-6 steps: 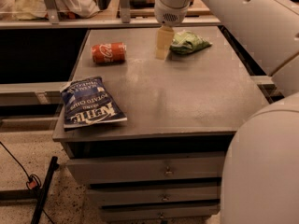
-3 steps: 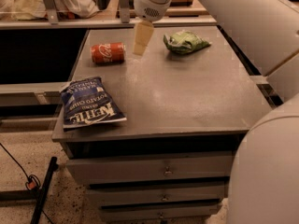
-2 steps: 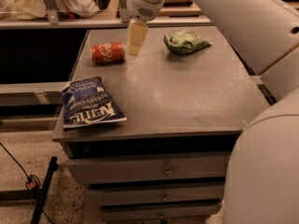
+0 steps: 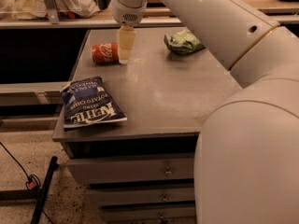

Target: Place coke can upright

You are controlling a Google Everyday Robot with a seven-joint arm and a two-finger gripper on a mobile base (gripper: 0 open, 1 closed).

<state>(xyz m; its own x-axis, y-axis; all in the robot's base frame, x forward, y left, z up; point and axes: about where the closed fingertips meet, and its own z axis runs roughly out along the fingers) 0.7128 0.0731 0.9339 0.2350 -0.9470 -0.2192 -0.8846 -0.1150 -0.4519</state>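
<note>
We're looking at what is probably a robotics lab or test room. A grey work cabinet (image 4: 163,97) is standing on a speckled floor (image 4: 79,204) with its metal drawers (image 4: 135,169) facing us. A black cable (image 4: 13,162) is trailing at left, and a cluttered bench (image 4: 70,22) is running along the back. The gripper (image 4: 124,59) is hanging over the cabinet's far side, just beside the coke can (image 4: 103,53).

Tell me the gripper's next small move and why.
Probably shift the gripper slightly toward the picture's left, to centre it over the coke can. The can lies on its side on the table, and the gripper hangs well above the table near one end of it, not over its body.
</note>
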